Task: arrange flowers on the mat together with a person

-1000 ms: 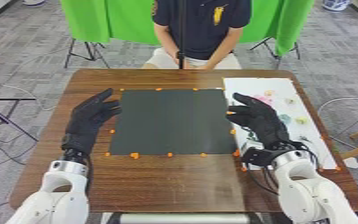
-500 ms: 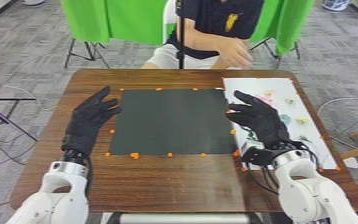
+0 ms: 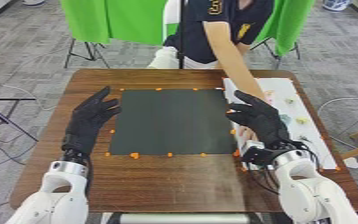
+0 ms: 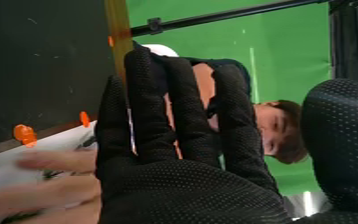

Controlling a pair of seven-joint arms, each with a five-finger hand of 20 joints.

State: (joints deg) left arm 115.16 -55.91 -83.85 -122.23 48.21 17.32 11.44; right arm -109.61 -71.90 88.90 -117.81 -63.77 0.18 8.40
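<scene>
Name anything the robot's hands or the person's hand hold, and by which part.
The left hand and right hand hold nothing. Whether the person's hand grips anything cannot be told.

Head view, high, looks down; right wrist view, nearer, faces across; both share the dark mat (image 3: 171, 120).

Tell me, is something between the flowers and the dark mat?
Yes. A person's arm and the robot's right hand are both in between, over the side of the white sheet next to the mat.
</scene>
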